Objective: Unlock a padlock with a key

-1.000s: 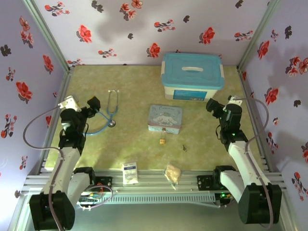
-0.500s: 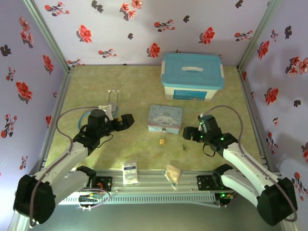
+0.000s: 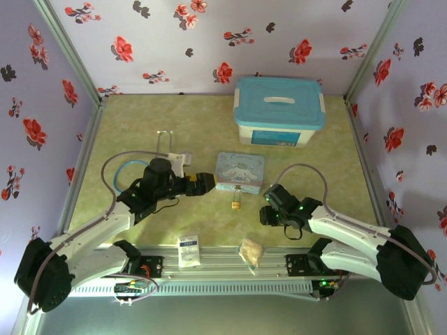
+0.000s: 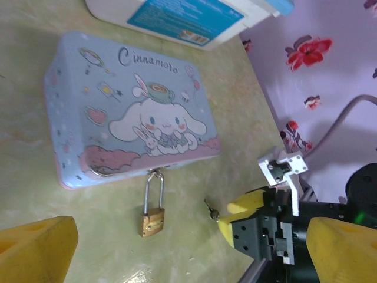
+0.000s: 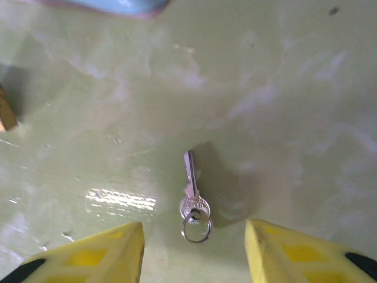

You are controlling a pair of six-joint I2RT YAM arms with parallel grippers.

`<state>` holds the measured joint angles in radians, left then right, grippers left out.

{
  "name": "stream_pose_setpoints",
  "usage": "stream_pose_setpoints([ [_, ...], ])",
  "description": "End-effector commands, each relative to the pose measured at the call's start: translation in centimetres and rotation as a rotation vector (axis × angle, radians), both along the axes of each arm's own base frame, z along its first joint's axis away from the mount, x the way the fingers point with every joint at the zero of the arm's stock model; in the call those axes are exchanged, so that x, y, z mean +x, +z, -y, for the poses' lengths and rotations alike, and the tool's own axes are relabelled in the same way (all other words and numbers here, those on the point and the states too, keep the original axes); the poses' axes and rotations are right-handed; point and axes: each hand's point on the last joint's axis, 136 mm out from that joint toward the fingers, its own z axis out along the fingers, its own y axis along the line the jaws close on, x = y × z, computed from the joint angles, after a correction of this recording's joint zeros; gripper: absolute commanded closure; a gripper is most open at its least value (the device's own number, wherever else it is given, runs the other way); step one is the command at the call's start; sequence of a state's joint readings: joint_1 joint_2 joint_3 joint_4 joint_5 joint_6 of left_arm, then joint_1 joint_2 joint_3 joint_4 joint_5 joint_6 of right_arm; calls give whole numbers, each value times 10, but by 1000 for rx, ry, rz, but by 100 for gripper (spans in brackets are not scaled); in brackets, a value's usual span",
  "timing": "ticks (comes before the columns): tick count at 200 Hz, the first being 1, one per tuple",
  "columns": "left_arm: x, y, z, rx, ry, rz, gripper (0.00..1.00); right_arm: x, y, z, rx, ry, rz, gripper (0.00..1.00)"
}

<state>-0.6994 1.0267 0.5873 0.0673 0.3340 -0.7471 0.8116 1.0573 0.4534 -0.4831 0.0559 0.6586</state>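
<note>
The small brass padlock lies flat on the table, its silvery shackle hooked through the latch of the pale-blue cartoon tin. The tiny key with its ring lies on the table to the padlock's right. My right gripper is open and low over the key, one yellow finger on each side of the ring, not touching it. My left gripper is open and empty beside the tin's left front, facing the padlock.
A white box with a blue lid stands behind the tin. A stethoscope lies back left, partly under my left arm. A white sachet and a tan snack packet lie at the near edge.
Both arms have swung in from the sides toward the middle. The left gripper now reaches beside the tin, and the right gripper has come down around the key.
</note>
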Motion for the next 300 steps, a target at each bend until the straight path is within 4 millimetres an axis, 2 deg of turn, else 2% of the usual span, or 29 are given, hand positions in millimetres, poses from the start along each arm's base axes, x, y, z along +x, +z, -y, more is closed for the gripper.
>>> stream_pose_setpoints([
  [1,0,10,13,-24,-28,-4,0,7,4,-6,-18,5,35,53],
  [28,-2,6,21,-27,-45,-10,0,5,-3,-2,-68,12,29,54],
  [42,-1,3,26,-31,-47,-18,0,8,-3,-4,-73,20,50,59],
  [80,-2,-6,37,-19,-69,-39,0,16,-2,-12,-78,43,76,65],
  [126,-6,-13,46,-15,-89,-57,0,13,-12,-14,-127,76,33,72],
  [145,-6,-15,47,-14,-92,-56,0,14,-14,-21,-107,95,35,78],
  [166,-7,-14,47,-11,-93,-52,0,15,-15,-26,-103,117,26,90],
  [198,-5,-17,42,28,-83,-44,0,12,-17,-26,-108,124,7,98],
  [232,-2,-21,37,59,-53,-36,0,13,-7,-29,-63,114,26,100],
  [272,-9,1,47,-30,-10,115,5,16,14,-51,79,138,67,100],
  [300,-7,-15,47,-8,60,80,12,23,35,-65,200,116,113,100],
])
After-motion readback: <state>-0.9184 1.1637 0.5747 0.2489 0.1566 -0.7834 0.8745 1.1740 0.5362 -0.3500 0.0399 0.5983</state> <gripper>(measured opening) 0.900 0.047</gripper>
